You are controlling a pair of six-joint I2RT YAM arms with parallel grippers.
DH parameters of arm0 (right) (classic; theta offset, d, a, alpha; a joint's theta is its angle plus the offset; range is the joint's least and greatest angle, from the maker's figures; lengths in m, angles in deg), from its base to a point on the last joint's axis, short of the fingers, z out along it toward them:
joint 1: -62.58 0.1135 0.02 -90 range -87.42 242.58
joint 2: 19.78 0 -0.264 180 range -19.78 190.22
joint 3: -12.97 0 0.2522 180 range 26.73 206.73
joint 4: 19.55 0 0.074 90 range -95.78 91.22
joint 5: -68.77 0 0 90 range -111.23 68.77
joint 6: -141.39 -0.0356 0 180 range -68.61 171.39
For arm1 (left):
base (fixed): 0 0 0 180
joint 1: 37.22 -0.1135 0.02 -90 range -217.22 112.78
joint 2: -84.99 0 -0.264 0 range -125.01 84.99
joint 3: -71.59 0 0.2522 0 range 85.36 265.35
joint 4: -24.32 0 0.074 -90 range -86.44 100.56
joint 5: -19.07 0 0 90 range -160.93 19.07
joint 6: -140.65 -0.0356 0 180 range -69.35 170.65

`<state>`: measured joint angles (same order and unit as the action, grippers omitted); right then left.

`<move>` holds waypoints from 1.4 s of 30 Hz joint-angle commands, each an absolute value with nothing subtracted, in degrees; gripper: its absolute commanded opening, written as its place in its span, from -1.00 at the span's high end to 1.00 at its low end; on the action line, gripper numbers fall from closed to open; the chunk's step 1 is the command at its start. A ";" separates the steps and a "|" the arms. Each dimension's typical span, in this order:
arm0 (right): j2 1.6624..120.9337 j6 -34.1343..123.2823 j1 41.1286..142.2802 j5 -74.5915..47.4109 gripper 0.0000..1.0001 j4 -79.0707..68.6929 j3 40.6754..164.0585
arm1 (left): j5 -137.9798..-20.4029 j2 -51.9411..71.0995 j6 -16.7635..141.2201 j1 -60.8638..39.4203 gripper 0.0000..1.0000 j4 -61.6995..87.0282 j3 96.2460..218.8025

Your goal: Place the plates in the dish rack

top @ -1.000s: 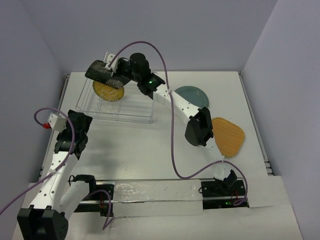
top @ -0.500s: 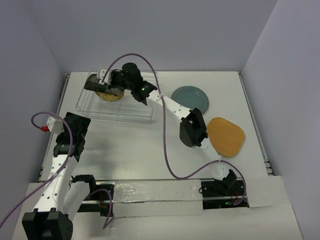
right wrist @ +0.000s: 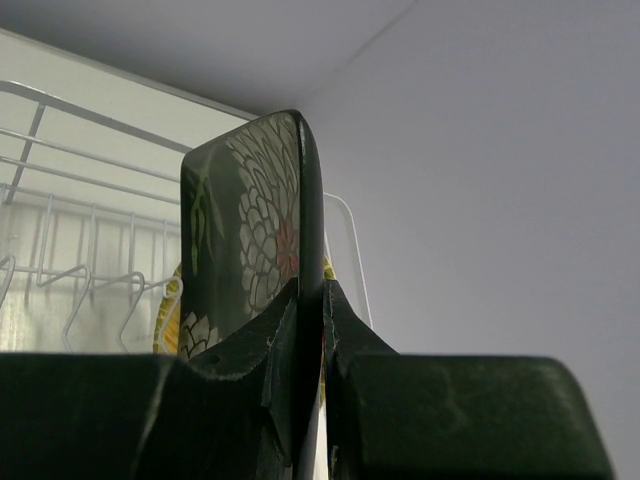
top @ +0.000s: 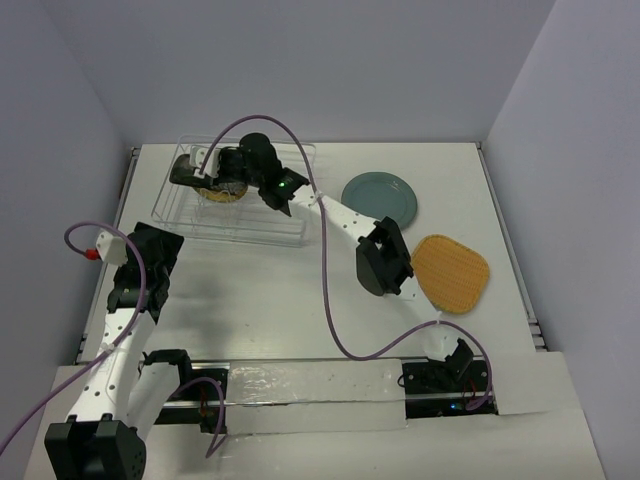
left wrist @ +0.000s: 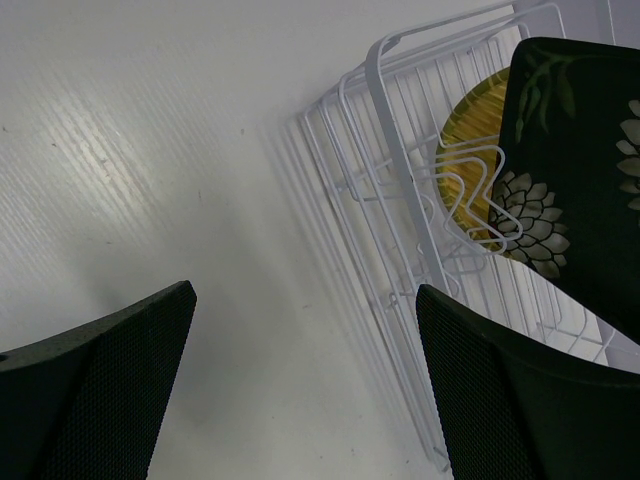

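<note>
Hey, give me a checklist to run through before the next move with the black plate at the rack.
1. Grip of right claw on black plate: ok, rim pinched between both fingers.
2. Plate held on edge: ok.
3. Plate seated in a rack slot: cannot tell.
4. Gap to yellow plate: cannot tell, they overlap in every view.
5. Position of left claw: ok, open, beside the rack, not touching.
6. Remaining teal plate and orange plate flat on table: ok.

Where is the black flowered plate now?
In the top view, the black flowered plate is on edge at the left end of the dish rack, clamped in the right pincer, beside the yellow plate.
</note>
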<state>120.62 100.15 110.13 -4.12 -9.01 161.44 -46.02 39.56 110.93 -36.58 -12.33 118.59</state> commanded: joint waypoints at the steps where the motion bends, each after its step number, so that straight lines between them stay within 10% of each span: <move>1: 120.23 102.72 110.30 -5.67 1.00 -21.43 162.61 | -47.02 39.81 109.63 -38.35 -0.99 -9.83 118.66; 35: 120.26 89.61 108.62 -9.88 0.13 -25.67 162.24 | -47.81 39.26 108.62 -38.45 -0.98 -8.93 119.14; 42: 107.63 78.27 106.91 -5.84 -0.22 -24.37 147.09 | -47.61 39.54 107.17 -38.54 -0.99 -8.10 120.39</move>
<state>118.78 87.57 108.54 -8.41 -22.74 153.43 -47.35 39.16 109.10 -38.07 -11.36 118.59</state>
